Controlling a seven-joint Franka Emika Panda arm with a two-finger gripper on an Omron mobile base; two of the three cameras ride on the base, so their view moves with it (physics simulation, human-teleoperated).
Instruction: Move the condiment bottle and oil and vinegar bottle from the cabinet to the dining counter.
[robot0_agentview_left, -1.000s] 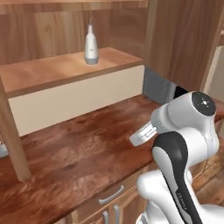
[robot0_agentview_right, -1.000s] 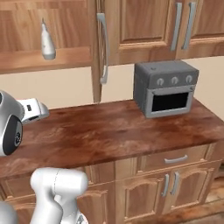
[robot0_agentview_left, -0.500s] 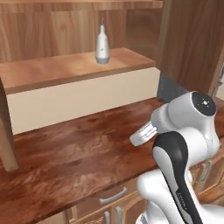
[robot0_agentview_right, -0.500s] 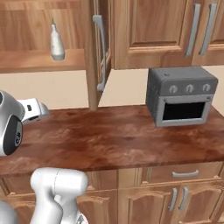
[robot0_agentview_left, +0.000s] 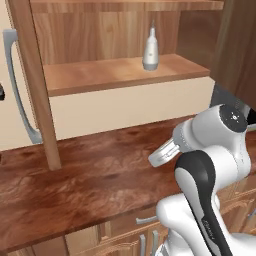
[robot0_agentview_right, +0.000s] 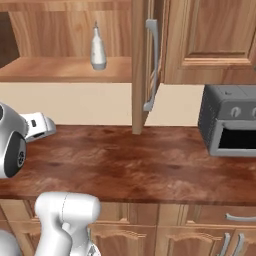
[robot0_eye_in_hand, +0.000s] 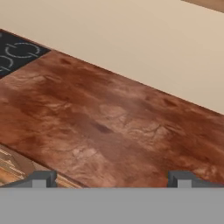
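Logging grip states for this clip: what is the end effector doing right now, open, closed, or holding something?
End effector: open, fingertips wide apart over the counter, holding nothing.

- The oil and vinegar bottle (robot0_agentview_left: 150, 50) stands upright on the inner shelf of the open cabinet (robot0_agentview_left: 120, 75).
- A counter (robot0_agentview_right: 150, 167) runs below the cabinet.
- A toaster oven (robot0_agentview_right: 230, 120) sits on it, to the right.
- A stovetop (robot0_eye_in_hand: 15, 57) lies at the counter's left end.
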